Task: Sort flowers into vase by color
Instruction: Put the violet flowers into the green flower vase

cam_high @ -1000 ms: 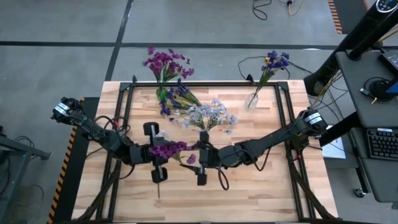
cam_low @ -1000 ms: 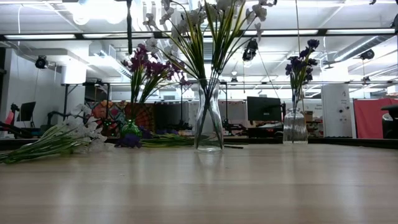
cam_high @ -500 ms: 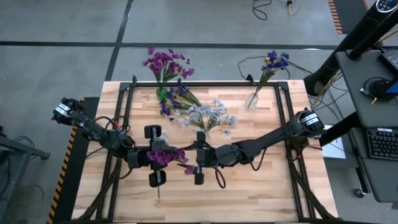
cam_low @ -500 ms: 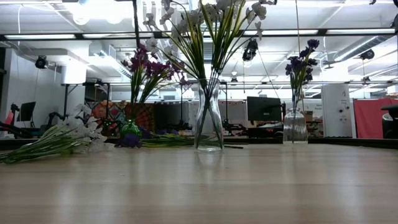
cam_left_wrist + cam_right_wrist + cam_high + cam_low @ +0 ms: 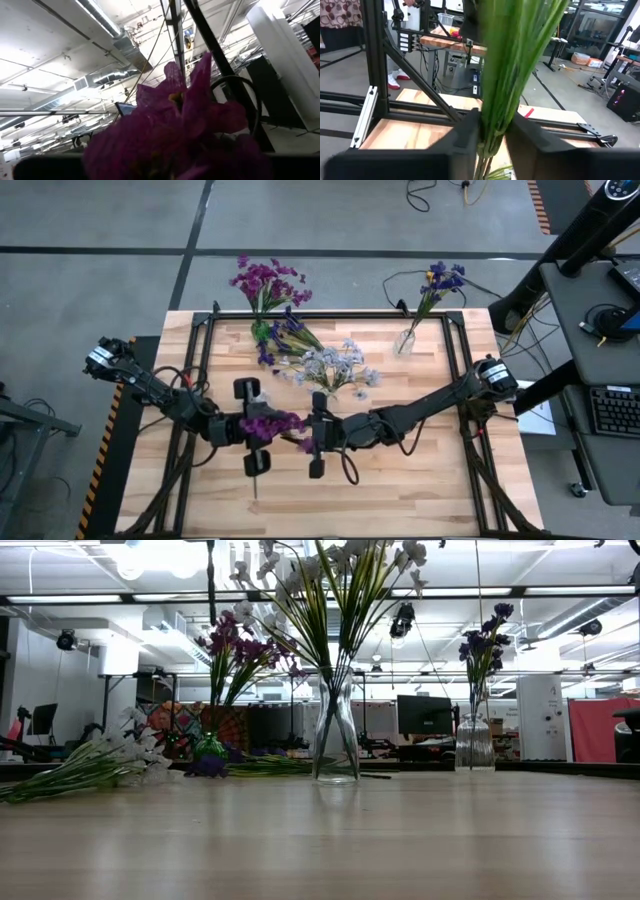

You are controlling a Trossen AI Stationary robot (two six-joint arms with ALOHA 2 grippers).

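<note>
— Where is the magenta-purple flower spray [image 5: 267, 423] on thin green stems?

— Above the middle of the pale wooden desk [image 5: 420, 490], nearer its front edge than the tall clear glass vase [image 5: 335, 735] that holds the white-lavender flowers [image 5: 335, 365]. The left pincer [image 5: 252, 426] is at the blossom end; the left wrist view is filled by magenta petals [image 5: 185, 125], and its fingers are nearly shut.

— And the right pincer [image 5: 316, 433]?

— Just beside the left one, on the side toward the small clear glass vase [image 5: 404, 342] of blue-violet flowers [image 5: 443, 278]. Its two dark fingers [image 5: 465, 137] are closed narrowly on a bundle of green stems [image 5: 512, 70], gripping it.

— What else lies near the tall vase?

— More magenta flowers [image 5: 265, 283] stand in a green vase [image 5: 209, 747] at the far edge, with loose blue-violet sprays [image 5: 285, 335] between the two.
</note>
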